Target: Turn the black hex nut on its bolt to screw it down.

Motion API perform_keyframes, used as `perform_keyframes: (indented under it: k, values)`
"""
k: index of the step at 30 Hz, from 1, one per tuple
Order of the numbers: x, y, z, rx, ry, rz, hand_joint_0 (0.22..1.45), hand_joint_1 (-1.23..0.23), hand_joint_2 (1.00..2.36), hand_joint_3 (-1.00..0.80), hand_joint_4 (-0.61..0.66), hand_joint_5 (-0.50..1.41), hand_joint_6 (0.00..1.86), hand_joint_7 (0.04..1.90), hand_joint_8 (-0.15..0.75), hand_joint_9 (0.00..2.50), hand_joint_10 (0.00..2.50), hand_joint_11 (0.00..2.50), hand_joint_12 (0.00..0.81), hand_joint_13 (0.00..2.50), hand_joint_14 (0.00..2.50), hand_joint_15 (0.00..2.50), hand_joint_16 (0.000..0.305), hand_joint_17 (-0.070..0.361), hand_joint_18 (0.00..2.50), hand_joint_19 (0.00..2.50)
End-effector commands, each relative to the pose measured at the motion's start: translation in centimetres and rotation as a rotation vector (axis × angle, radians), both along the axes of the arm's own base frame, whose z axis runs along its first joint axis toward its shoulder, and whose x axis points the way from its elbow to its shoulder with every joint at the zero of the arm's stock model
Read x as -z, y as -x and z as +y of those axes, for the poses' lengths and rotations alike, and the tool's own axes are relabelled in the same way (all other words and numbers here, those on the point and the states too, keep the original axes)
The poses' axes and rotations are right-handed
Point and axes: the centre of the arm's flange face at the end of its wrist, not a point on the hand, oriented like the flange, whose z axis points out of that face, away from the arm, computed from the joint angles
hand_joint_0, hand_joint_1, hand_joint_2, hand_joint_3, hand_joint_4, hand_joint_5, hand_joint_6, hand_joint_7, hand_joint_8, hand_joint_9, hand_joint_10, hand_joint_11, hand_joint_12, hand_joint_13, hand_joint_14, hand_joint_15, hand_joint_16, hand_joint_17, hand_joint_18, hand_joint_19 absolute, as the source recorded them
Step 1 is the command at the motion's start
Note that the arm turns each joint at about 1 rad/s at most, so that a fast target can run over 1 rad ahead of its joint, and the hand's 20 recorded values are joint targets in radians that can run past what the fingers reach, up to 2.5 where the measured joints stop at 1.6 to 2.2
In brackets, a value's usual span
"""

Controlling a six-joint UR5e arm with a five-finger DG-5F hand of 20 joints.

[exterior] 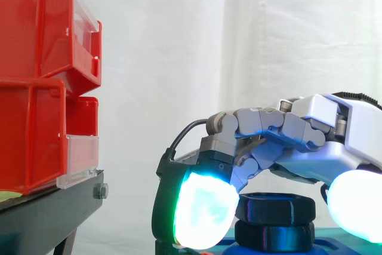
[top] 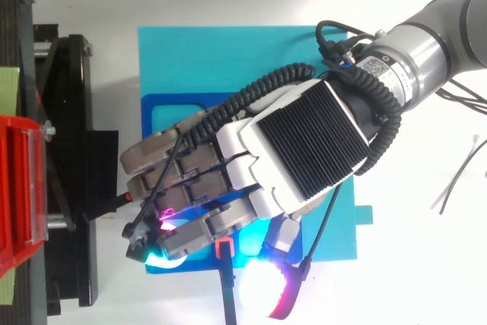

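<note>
- Hand [top: 304,150] — white shell, black ribbed panel on the back, grey-tan finger segments.
- Fingertips [exterior: 203,207] — thick pads glowing cyan-white, green-edged, one magenta.
- Arm [top: 434,36] — silver-grey tube, black collar.

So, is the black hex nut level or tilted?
Level. In the side view the black hex nut lies flat, its top edge horizontal, beneath the robot hand.
</note>
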Motion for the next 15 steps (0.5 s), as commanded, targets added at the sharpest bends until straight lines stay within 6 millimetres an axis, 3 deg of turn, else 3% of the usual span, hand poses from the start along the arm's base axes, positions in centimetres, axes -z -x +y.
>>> perform_keyframes:
  k: [1, 15]
  values:
    - [-0.01, -0.02, 0.12, 0.0, 0.002, -0.001, 0.44, -0.3, 1.0, -0.5, 0.14, -0.13, 0.55, 1.18, 0.251, 0.78, 0.01, 0.32, 0.291, 0.73, 0.01, 0.31, 0.041, 0.092, 0.51, 0.32]
    - [0.09, 0.03, 0.41, -0.01, 0.002, 0.008, 0.45, -0.31, 1.0, -0.5, 0.16, -0.16, 0.66, 1.0, 0.249, 0.77, 0.01, 0.32, 0.289, 0.73, 0.01, 0.3, 0.04, 0.091, 0.52, 0.32]
